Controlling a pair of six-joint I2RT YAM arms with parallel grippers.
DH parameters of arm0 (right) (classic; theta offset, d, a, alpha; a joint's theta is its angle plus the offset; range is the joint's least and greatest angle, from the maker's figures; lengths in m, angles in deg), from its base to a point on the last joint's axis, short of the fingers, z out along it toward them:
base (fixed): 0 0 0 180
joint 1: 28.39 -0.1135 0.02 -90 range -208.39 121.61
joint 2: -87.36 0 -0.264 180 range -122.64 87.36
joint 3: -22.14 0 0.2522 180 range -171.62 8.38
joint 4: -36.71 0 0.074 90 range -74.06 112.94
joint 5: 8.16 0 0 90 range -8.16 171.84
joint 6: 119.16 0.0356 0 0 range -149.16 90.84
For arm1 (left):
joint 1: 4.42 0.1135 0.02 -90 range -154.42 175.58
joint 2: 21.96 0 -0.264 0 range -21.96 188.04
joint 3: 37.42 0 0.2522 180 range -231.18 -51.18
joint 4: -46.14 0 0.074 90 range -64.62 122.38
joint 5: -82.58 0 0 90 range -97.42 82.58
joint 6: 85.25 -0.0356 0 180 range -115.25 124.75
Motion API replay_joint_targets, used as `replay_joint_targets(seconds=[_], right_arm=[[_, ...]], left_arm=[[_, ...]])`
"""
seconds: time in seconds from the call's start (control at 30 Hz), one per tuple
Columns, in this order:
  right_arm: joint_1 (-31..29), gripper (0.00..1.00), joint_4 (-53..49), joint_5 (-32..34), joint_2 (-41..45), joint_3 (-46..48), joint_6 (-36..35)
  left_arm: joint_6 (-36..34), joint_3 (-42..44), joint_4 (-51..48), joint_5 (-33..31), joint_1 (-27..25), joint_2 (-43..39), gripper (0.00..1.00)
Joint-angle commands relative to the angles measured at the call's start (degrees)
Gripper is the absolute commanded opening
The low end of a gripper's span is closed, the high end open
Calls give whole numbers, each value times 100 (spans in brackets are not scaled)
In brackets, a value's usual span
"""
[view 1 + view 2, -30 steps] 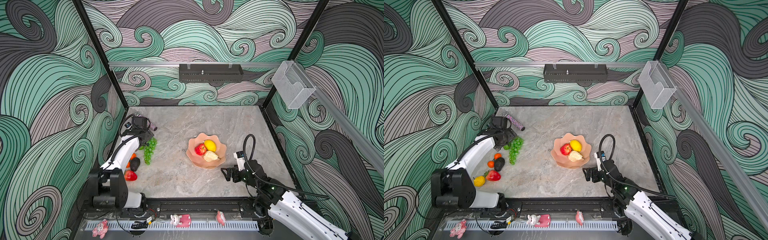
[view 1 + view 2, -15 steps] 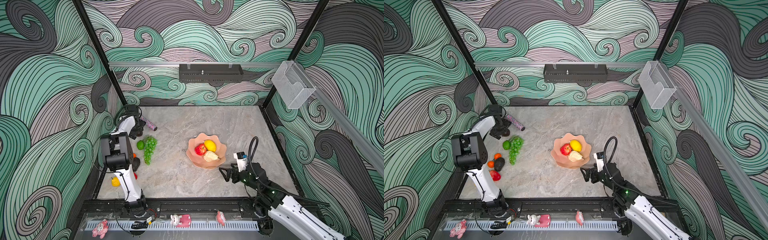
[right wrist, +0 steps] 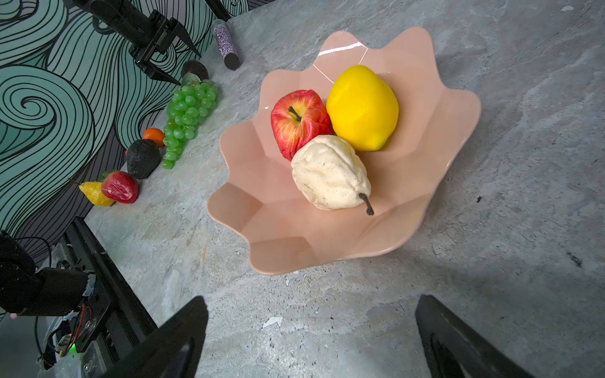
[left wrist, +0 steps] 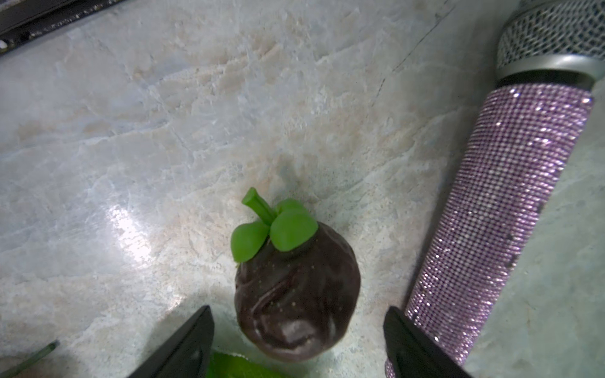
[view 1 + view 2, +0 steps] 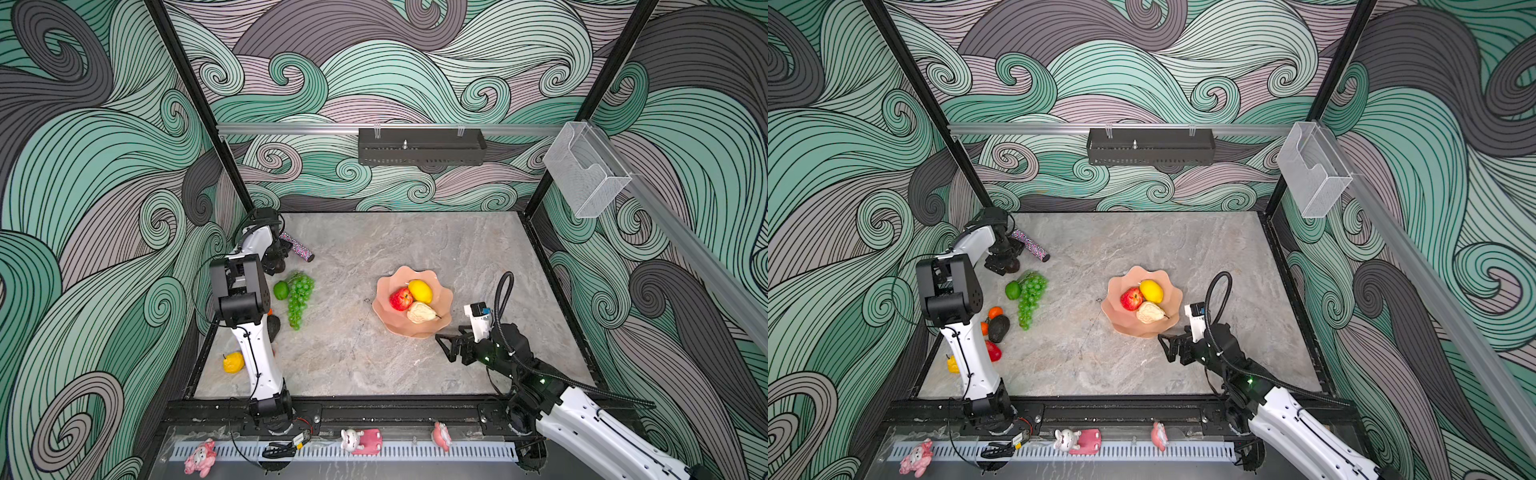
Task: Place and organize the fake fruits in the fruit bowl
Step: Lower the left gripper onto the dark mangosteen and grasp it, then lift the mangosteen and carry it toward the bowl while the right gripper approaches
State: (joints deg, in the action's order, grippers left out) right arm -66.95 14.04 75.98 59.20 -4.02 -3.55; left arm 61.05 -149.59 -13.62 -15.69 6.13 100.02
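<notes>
Newly straddling mangosteen (image 4: 296, 294), far from fruit bowl (image 5: 397, 326), with left gripper (image 4: 298, 309); narrowing open fingers (image 4: 193, 340). Keeping right gripper (image 3: 311, 299) spread, empty.

Both top views look steeply down from high above the front edge onto the whole counter (image 5: 374, 365), sharing nearly all of it. The left wrist camera hangs very close over the mangosteen (image 4: 296, 294) and the sparkly purple microphone (image 4: 491, 212), while the right wrist camera looks from low and near across the fruit bowl (image 3: 294, 235) toward the grape bunch (image 3: 186, 111), both also seen from above.
</notes>
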Motion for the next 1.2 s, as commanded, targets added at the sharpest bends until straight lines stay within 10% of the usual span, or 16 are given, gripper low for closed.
replay_joint_targets(seconds=[0.0,1.17], right_arm=[[-11,100,177,-37,-40,45,-6],[-12,100,188,-27,-30,54,0]], left_arm=[[119,-226,-287,71,38,210,82],[-459,-884,-620,-147,139,701,61]])
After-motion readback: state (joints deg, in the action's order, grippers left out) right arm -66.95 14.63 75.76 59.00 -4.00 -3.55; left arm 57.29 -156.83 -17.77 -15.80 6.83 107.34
